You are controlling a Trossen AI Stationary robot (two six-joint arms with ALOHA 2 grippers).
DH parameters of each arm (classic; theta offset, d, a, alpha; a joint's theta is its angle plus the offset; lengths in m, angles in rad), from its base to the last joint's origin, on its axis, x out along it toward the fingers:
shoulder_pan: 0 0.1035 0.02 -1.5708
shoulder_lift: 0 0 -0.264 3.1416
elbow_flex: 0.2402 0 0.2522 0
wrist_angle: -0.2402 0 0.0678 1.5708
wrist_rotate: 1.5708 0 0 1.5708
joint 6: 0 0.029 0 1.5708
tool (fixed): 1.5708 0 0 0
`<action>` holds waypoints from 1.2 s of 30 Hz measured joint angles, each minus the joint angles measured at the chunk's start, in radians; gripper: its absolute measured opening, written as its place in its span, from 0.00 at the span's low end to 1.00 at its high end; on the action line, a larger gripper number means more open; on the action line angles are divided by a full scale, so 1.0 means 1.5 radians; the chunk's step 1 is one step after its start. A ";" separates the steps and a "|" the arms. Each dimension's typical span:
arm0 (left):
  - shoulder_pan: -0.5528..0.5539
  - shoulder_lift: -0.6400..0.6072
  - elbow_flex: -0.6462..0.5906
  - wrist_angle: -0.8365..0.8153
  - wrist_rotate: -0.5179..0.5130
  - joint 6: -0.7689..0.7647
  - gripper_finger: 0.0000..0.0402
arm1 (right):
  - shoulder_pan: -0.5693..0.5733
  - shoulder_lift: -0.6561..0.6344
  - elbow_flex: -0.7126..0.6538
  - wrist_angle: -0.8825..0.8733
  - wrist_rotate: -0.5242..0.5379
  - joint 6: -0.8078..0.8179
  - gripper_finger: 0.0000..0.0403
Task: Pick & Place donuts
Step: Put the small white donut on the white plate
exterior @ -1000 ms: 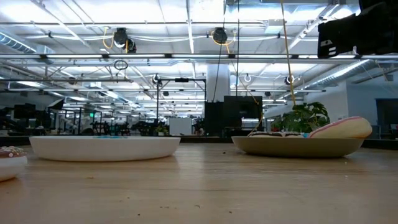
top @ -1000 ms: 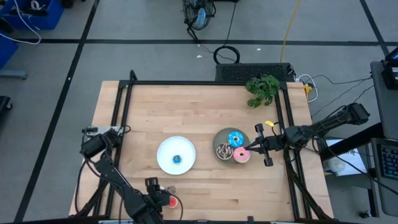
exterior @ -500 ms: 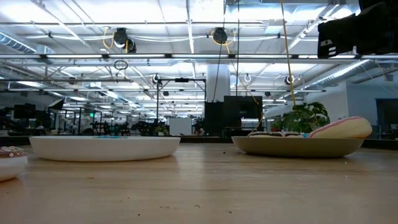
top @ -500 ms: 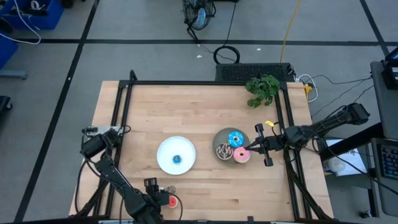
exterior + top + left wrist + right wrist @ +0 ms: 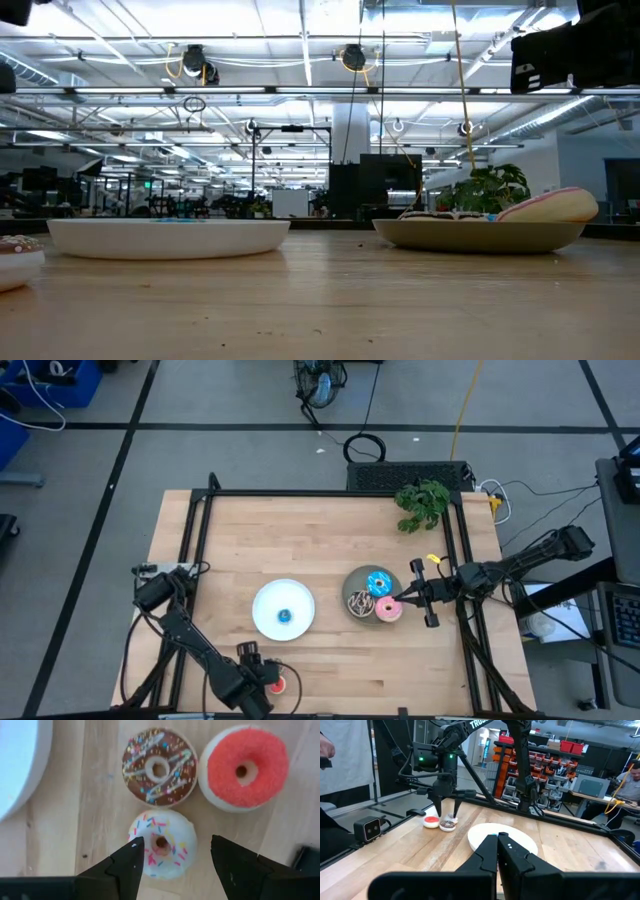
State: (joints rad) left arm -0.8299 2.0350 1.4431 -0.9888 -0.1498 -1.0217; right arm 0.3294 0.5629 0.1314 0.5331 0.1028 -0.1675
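Three tiny donuts lie flat on the wood near the table's front edge: white sprinkled (image 5: 161, 844), brown drizzled (image 5: 159, 766) and red (image 5: 247, 767). My left gripper (image 5: 172, 857) points down over them, open, with a finger on either side of the white one and not touching it. A tiny blue donut (image 5: 285, 616) lies on the white plate (image 5: 265, 622). The grey-green plate (image 5: 352, 582) holds the blue sprinkled (image 5: 377, 582), pink (image 5: 389, 610) and brown (image 5: 360, 605) donuts. My right gripper (image 5: 400, 600) hovers shut and level, high beside that plate.
A green plant (image 5: 422, 502) sits at the table's far right corner. A black frame (image 5: 205, 510) runs along the table's edges. Bare wood lies between the plates and the far edge. In the right wrist view a person (image 5: 632, 775) sits beyond the table.
My left gripper has swung a little toward the table's right edge, staying open, and now covers the small brown donut in the high view. The donuts and plates have not moved.
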 joint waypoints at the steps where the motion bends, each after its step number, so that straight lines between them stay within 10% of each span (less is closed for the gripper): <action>1: 0.000 0.000 0.000 0.000 0.002 -0.003 0.57 | 0.000 0.000 0.000 0.000 0.000 0.000 0.00; 36: -0.001 -0.004 0.028 -0.006 0.013 -0.029 0.45 | 0.000 0.000 0.000 -0.005 0.001 -0.008 0.00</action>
State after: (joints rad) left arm -0.8307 2.0289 1.4847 -0.9977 -0.1304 -1.0654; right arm 0.3290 0.5629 0.1314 0.5258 0.1043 -0.1802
